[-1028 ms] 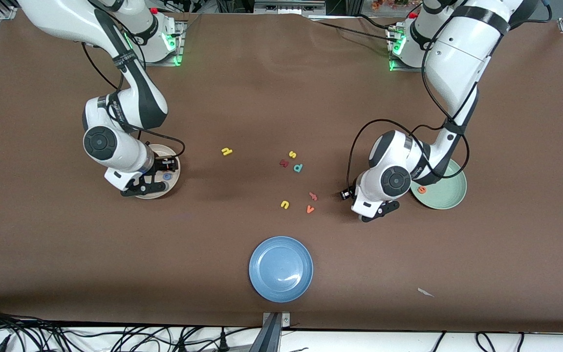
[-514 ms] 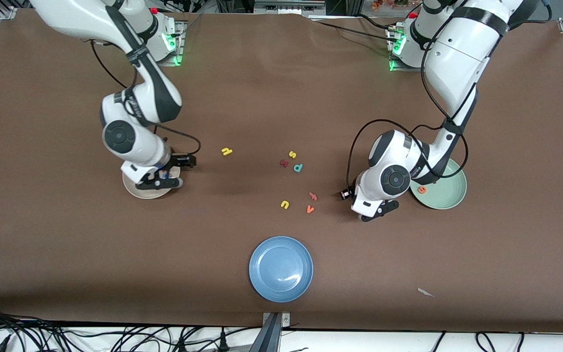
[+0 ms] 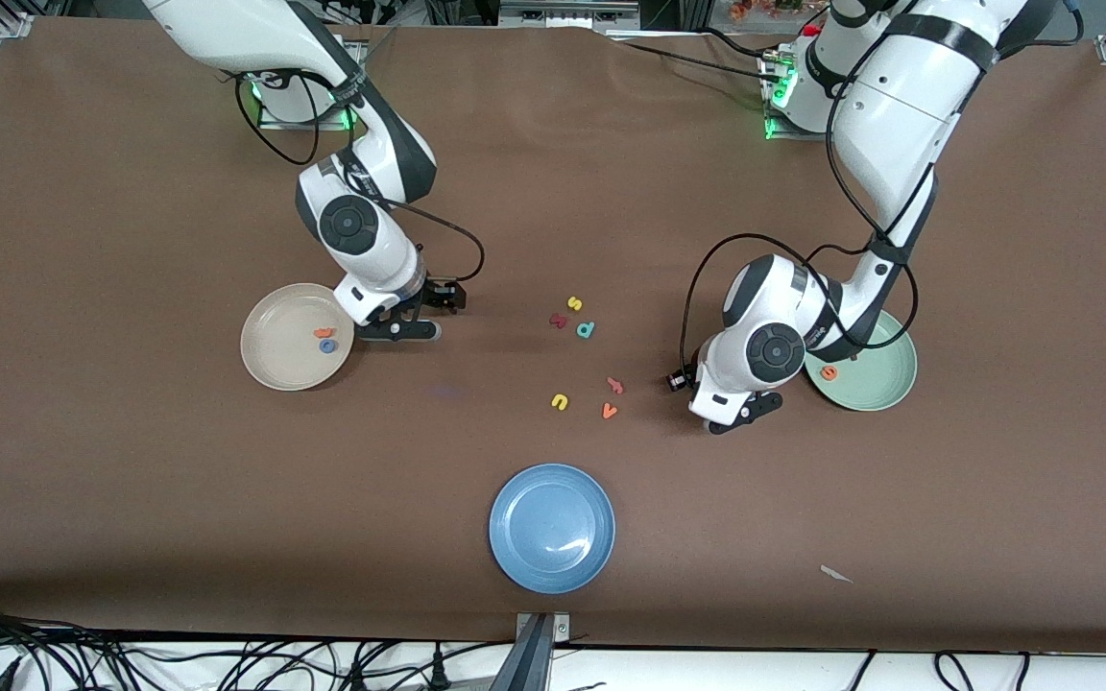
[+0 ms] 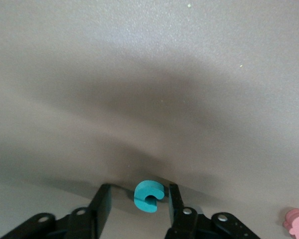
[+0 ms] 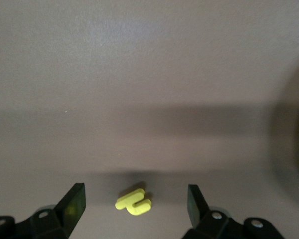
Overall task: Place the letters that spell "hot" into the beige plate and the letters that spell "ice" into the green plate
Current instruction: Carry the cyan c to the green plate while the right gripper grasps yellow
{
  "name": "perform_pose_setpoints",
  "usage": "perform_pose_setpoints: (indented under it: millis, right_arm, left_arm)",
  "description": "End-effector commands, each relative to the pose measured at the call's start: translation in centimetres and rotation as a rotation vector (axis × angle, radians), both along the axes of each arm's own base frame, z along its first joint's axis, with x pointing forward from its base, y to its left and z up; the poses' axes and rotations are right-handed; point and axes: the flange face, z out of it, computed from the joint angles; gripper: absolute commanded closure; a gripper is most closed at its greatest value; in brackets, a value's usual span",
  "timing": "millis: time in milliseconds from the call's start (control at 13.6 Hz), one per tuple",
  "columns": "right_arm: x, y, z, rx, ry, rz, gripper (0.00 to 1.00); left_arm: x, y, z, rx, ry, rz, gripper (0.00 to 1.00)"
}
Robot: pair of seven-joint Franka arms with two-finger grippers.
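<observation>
The beige plate [image 3: 270,360] holds the orange "t" [image 3: 322,333] and the blue "o" [image 3: 327,345]. Beside it, my right gripper [image 3: 406,326] hangs open over the yellow "h" [image 5: 133,203], which lies on the cloth between its fingers [image 5: 75,199]. The orange "e" [image 3: 829,372] lies in the green plate [image 3: 875,389]. Next to that plate my left gripper [image 3: 740,415] is down at the table, open, with the teal "c" [image 4: 148,195] between its fingers [image 4: 103,199], close against one and apart from the other. The dark red "x" [image 3: 558,321] lies mid-table.
Loose letters lie mid-table: yellow "s" [image 3: 574,303], teal "p" [image 3: 586,330], yellow "u" [image 3: 560,401], orange "v" [image 3: 609,411] and a reddish letter [image 3: 615,386]. A blue plate [image 3: 551,528] sits nearer the front camera. A white scrap [image 3: 836,574] lies near the front edge.
My right arm left the beige plate, uncovering the "t" and "o" in it, and swung toward mid-table over the "h". The left arm stayed beside the green plate.
</observation>
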Motion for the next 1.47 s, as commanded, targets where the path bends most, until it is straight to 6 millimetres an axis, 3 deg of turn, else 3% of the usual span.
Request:
perform_pose_setpoints:
  millis: [0,367,661,808,882,1175,1396]
  right_arm:
    - [-0.9,-0.4,-1.5,0.008,-0.032,-0.003,0.09]
    - [-2.0,0.5,-2.6,0.004,-0.027,0.005,0.09]
    - [-3.3,1.7,-3.0,0.002,-0.025,0.035,0.09]
    - [-3.7,1.6,-3.3,-0.002,-0.033,0.054,0.09]
    - [-3.8,1.7,-3.3,-0.013,-0.044,0.084,0.09]
    - [-4.2,1.9,-4.1,-0.057,-0.071,0.193,0.08]
    - [-4.4,2.0,-4.3,-0.064,-0.075,0.215,0.08]
  left_arm:
    - [-0.4,-0.2,0.2,-0.002,-0.005,0.007,0.60]
    - [-0.4,-0.1,0.2,-0.002,-0.005,0.006,0.80]
    - [-0.3,0.1,0.5,0.003,-0.005,-0.011,0.85]
    - [0.4,1.0,1.6,0.028,-0.017,-0.027,0.85]
    - [0.7,2.0,2.7,0.056,-0.014,-0.052,0.85]
    - [2.8,9.5,9.3,0.069,-0.023,-0.131,0.85]
    - [3.1,12.9,11.6,0.064,-0.003,-0.181,0.85]
